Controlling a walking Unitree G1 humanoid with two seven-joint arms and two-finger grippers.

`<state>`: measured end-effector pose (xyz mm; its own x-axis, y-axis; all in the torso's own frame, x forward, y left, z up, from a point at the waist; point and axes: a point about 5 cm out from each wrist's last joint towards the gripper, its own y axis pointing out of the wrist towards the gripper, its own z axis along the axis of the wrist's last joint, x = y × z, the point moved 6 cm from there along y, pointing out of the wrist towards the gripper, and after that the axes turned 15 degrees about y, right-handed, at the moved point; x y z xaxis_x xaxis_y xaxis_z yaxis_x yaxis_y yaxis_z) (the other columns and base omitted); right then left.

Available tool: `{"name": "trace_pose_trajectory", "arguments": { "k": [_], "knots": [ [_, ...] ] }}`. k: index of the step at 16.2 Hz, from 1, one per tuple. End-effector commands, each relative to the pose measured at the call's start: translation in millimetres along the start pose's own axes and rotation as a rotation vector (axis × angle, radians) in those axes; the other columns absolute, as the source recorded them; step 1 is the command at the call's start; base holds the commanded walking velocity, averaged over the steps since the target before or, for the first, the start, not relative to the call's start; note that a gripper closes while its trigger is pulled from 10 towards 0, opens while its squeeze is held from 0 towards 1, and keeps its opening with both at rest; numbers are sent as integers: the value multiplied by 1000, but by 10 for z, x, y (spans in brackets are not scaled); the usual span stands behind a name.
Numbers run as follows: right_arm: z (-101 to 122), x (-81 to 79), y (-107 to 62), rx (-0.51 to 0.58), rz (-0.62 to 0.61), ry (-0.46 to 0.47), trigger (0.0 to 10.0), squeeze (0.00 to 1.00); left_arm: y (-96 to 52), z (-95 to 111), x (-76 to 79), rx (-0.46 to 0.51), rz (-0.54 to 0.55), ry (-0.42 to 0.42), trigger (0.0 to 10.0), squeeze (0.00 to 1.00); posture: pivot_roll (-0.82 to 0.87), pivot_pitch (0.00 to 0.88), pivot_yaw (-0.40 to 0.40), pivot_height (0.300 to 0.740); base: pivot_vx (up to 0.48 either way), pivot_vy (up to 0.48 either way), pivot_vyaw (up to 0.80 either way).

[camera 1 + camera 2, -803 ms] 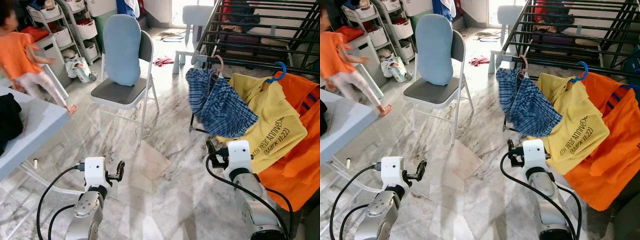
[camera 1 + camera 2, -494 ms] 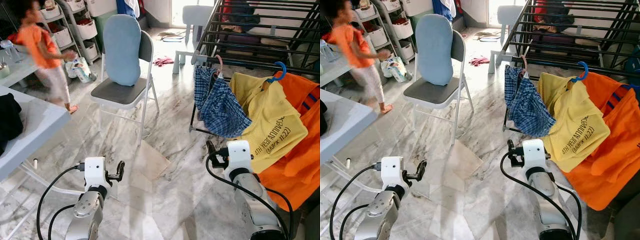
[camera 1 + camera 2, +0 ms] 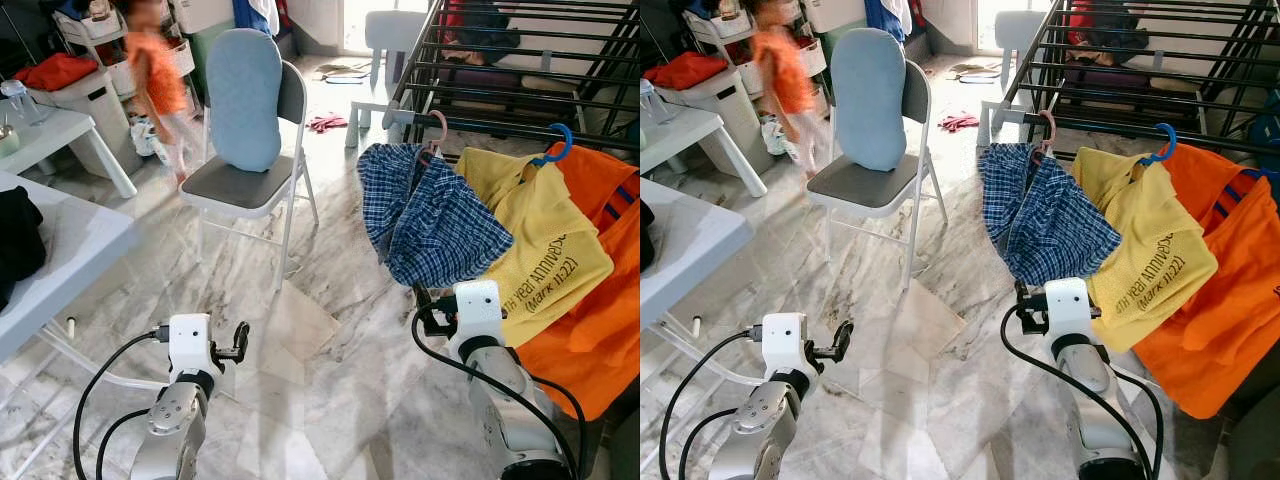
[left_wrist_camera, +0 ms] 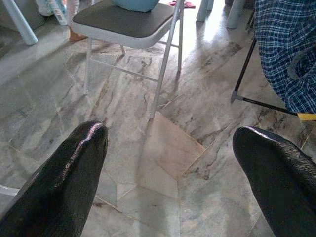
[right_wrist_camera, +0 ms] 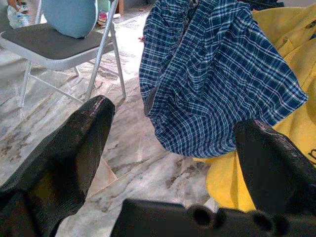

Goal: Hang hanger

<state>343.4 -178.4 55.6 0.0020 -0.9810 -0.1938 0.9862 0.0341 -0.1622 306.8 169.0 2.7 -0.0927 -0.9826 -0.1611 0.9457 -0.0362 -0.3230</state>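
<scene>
On a black drying rack at the right of a marble-floored room, a blue plaid garment hangs from a pink hanger, beside a yellow T-shirt on a blue hanger and an orange garment. Below the plaid cloth, the right end effector is spread wide and empty, pointing at it. Low at the left, the left end effector also stands wide open, holding nothing, over the floor. Beyond, a folding chair carries a blue cushion; a blurred person in orange passes behind it.
</scene>
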Motion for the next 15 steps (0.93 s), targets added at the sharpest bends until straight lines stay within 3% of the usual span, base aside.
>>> {"name": "trace_pose_trajectory", "arguments": {
  "k": [1,14,15],
  "knots": [
    [-74,215,2,-30,-114,45,10000,0,2,106,-38,43,11,-8,10000,0,-139,0,73,740,0,0,0],
    [-84,205,3,-34,-109,42,10000,0,3,106,-37,43,11,-8,10000,0,-141,0,73,740,0,0,0],
    [25,207,33,5,-94,5,10000,0,-9,103,-56,49,18,-1,10000,0,-136,0,57,740,0,0,0]
  ]
}}
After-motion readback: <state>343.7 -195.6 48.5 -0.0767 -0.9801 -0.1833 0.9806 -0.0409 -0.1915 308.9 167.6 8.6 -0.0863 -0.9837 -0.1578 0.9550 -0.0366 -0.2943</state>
